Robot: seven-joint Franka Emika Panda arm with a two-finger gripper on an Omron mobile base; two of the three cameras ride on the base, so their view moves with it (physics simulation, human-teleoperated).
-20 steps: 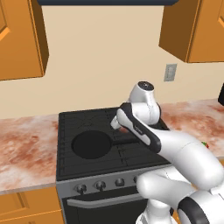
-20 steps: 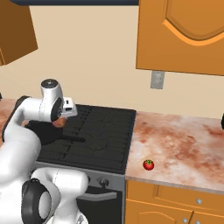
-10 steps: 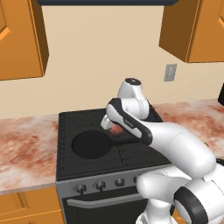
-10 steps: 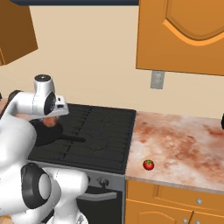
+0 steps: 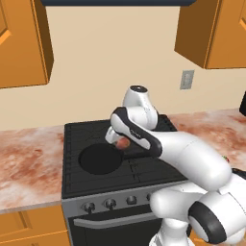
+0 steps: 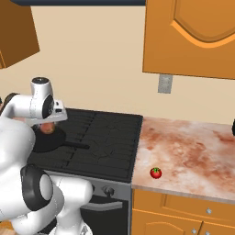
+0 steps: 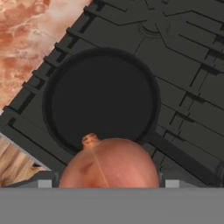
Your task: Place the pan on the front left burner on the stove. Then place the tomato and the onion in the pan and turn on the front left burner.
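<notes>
The black pan [image 5: 98,158] sits on the front left burner [image 5: 76,179] of the stove [image 5: 144,169], its handle pointing right. My gripper [image 5: 121,142] hangs just above the pan's right rim, shut on the brownish-pink onion [image 5: 124,143]. In the hand view the onion [image 7: 109,162] sits between the fingertips of the gripper [image 7: 108,183], with the pan [image 7: 103,98] below and ahead. In the right base view the onion [image 6: 47,127] is held over the pan [image 6: 48,142], and the red tomato [image 6: 156,173] lies on the counter right of the stove [image 6: 108,133], near the front edge.
Marbled counters [image 5: 29,153] flank the stove on both sides. Round knobs [image 5: 110,203] line the grey front panel. Orange wall cabinets [image 6: 193,36] hang above, and an outlet [image 5: 187,79] is on the back wall.
The arm has swung left, carrying the onion from over the middle of the stove to just above the pan. The tomato and pan have stayed put.
</notes>
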